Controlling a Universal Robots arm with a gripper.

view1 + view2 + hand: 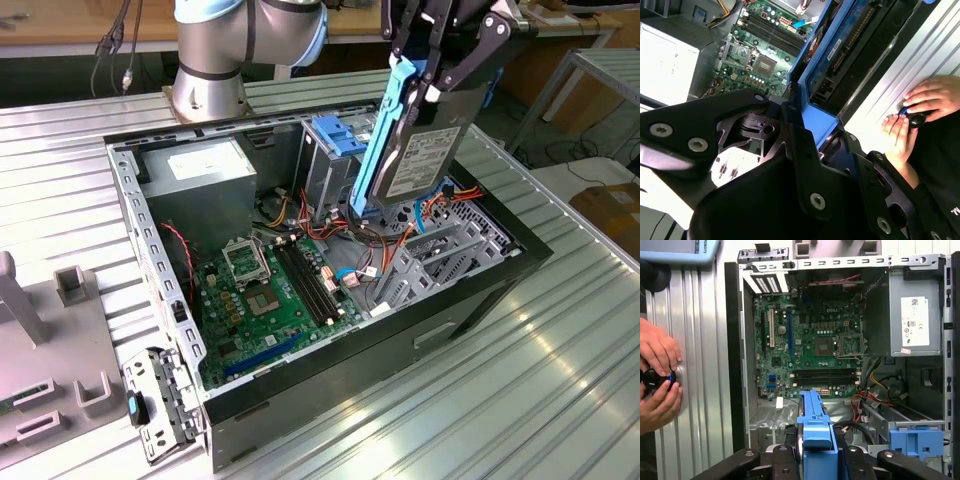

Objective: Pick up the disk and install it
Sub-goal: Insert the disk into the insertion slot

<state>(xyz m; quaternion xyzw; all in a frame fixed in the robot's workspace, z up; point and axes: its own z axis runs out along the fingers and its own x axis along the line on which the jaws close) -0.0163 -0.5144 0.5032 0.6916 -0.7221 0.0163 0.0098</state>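
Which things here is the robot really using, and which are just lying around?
For the job: dark grey metal disk with white label and blue bracket; black gripper, jaws shut on it; open black computer case.
Just there: big grey power-supply box; person's hands.

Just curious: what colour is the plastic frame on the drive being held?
Bright blue bracket on the disk, best in the exterior view.

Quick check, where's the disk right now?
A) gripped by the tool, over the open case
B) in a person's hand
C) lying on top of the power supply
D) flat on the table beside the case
A: in the exterior view the tool is clamped on the upper end of the disk, which hangs tilted over the inside of the open computer case.
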